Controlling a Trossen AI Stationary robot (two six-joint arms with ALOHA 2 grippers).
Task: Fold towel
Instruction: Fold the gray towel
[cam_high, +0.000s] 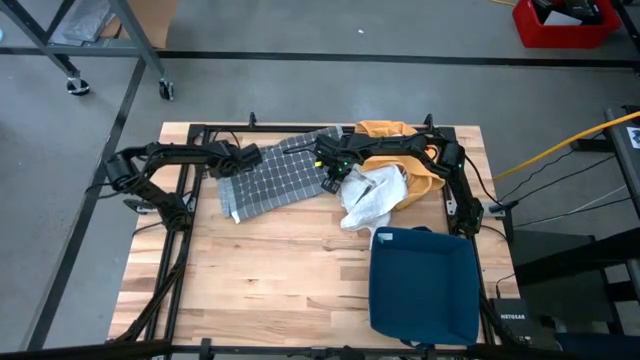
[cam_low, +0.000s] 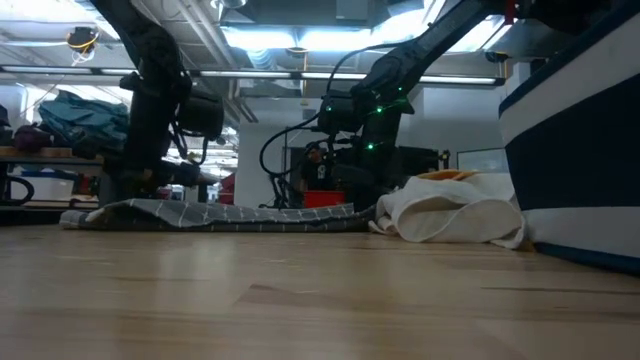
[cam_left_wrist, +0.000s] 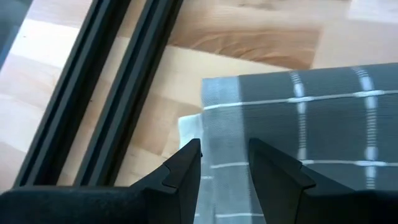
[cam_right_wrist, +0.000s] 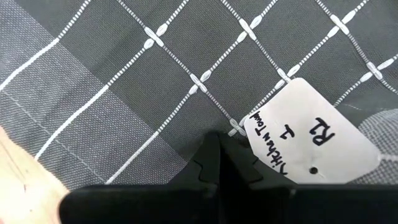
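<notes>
A white tag on the grey checked towel reads "R2", "1" and "Kitchen Towel" — handwritten. The right hand sits clenched beside it; the left hand hangs released at the towel's 9 o'clock edge.

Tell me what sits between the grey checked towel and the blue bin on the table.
In the high view, a crumpled white cloth lies between the grey checked towel and the blue bin, overlapping a yellow cloth.
</notes>
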